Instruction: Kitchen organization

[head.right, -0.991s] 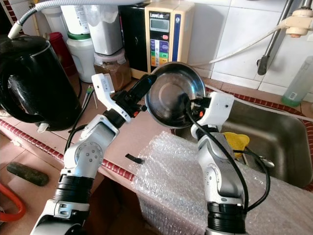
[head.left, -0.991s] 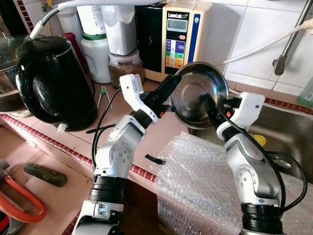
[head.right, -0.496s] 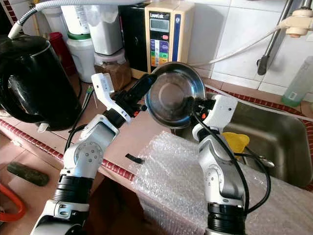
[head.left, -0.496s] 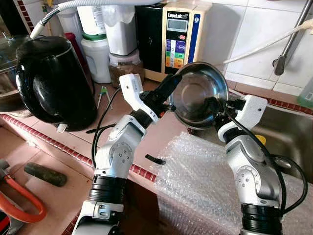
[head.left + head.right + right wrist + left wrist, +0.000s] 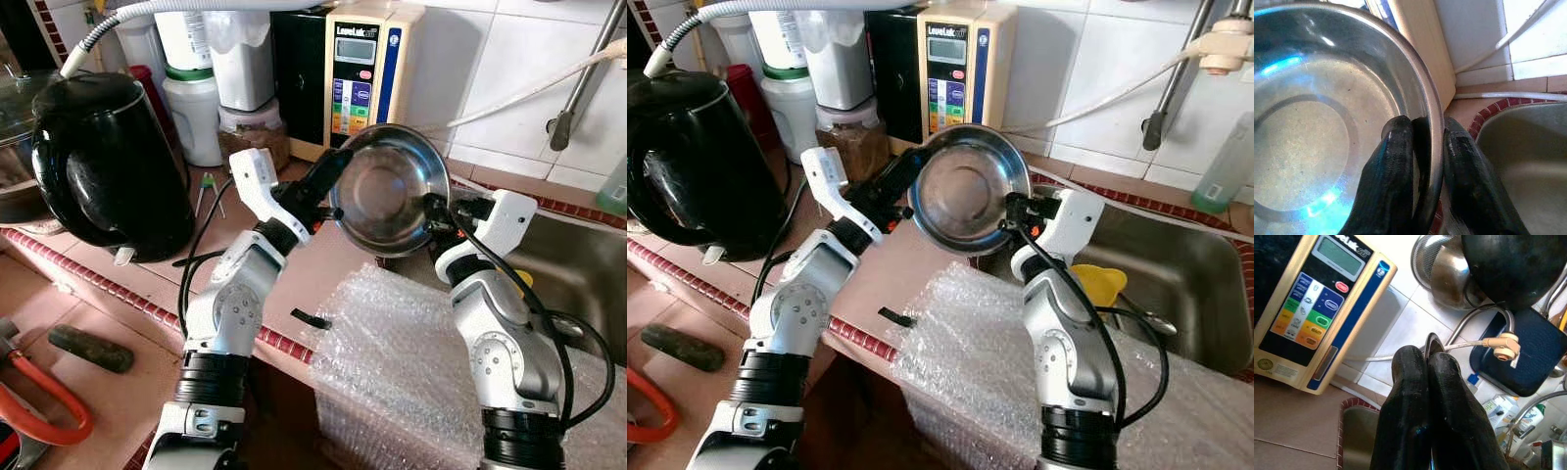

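The steel bowl (image 5: pixel 390 188) is up in the air, tipped almost on edge so its hollow faces back toward the robot's head, hanging above the seam where the counter (image 5: pixel 294 257) gives way to the sink (image 5: pixel 578 264). It has no long axis to speak of; what matters is the rim, and both arms are on it from opposite sides.

At about nine o'clock on the rim, the left end effector (image 5: pixel 333 171) has its two black fingers pressed together on the thin edge; in the left wrist view a sliver of metal rim shows between the fingertips (image 5: pixel 1409 363), so I judge it clamped on the bowl. At about three o'clock, the right end effector (image 5: pixel 432 204) straddles the rim. The right wrist view shows one finger (image 5: pixel 1396 147) inside the bowl and the other outside, with the edge running between them. They look slightly apart rather than squeezed, though I cannot tell for sure whether they still grip.

So the bowl lies straight ahead of each end effector, held between the two, neither arm clearly nearer. If this is a handover, the next move turns on one side letting go cleanly while the other keeps its pinch. The left pinch is narrow, and a tilted bowl could swing on it.

Behind, at twelve o'clock, stands the beige water unit (image 5: pixel 363 69). Off at ten o'clock sits the black kettle (image 5: pixel 108 162). Bubble wrap (image 5: pixel 411 362) covers the near counter at six o'clock.
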`<state>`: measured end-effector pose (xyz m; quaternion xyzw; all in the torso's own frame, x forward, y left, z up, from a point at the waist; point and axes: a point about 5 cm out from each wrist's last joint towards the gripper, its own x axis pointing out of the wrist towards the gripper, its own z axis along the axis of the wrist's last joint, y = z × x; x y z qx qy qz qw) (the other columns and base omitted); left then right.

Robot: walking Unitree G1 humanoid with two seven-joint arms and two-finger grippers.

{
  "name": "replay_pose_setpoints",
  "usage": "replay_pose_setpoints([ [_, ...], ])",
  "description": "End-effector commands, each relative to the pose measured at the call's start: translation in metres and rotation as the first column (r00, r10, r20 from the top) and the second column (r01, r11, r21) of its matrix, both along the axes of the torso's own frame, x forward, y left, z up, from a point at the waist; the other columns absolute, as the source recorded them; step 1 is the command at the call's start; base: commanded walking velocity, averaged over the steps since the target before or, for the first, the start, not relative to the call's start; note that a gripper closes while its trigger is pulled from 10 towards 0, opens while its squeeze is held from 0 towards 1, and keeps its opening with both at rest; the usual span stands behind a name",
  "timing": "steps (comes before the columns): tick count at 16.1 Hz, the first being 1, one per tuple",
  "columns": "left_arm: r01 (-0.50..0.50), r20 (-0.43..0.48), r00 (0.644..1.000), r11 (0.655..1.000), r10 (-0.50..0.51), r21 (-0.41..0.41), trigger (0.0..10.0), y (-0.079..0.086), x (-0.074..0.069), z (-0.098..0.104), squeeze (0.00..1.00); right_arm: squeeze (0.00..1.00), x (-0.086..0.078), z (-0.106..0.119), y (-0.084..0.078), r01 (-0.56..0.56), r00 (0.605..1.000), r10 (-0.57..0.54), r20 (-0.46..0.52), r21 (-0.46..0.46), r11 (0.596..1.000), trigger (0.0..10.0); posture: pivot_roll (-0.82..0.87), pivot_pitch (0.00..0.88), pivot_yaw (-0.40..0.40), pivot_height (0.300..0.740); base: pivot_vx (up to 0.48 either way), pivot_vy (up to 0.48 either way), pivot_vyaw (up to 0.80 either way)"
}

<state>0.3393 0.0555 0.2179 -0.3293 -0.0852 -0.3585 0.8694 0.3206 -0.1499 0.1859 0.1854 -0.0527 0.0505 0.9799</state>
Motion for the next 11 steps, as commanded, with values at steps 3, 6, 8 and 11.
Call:
replay_pose_setpoints([
  [3,0.058,0.032,0.998,0.998,-0.058,0.003,0.0,-0.015,-0.006,0.006,0.00,0.00,0.001,-0.005,0.002,0.013,0.999,-0.013,-0.038,-0.001,1.000,0.0,0.04,0.000,0.037,0.740,0.000,0.000,0.00],
  [6,0.123,0.048,0.991,0.986,-0.129,0.115,10.0,-0.027,-0.011,0.001,0.00,0.00,0.001,-0.005,-0.001,0.025,0.999,-0.025,-0.036,0.005,1.000,0.0,0.03,0.000,0.034,0.740,0.000,0.000,0.00],
  [8,0.136,0.047,0.988,0.976,-0.146,0.171,10.0,-0.033,-0.015,-0.007,1.00,0.00,0.000,-0.005,-0.006,0.066,0.997,-0.066,-0.040,0.006,0.998,0.0,0.03,0.000,0.031,0.740,0.000,0.000,0.00],
  [11,0.146,0.050,0.986,0.969,-0.159,0.199,10.0,-0.036,-0.019,-0.015,1.00,0.00,0.000,-0.004,-0.010,0.096,0.995,-0.096,-0.031,0.009,0.995,0.0,0.02,0.000,0.025,0.740,0.000,0.000,0.00],
])
